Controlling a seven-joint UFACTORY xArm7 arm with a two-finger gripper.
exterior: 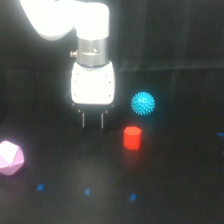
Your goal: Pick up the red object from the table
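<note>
The red object (132,137) is a small stubby faceted cylinder standing on the black table (170,190), a little right of centre. My gripper (92,120) hangs from the white arm to the exterior view's left of it and slightly higher in the picture. Its two thin fingers (82,119) point down with a gap between them and nothing held. The gripper is apart from the red object.
A cyan-blue spiky ball (143,103) sits just behind the red object. A pale pink faceted polyhedron (10,158) lies at the exterior view's left edge. Small blue marks (87,191) dot the front of the table.
</note>
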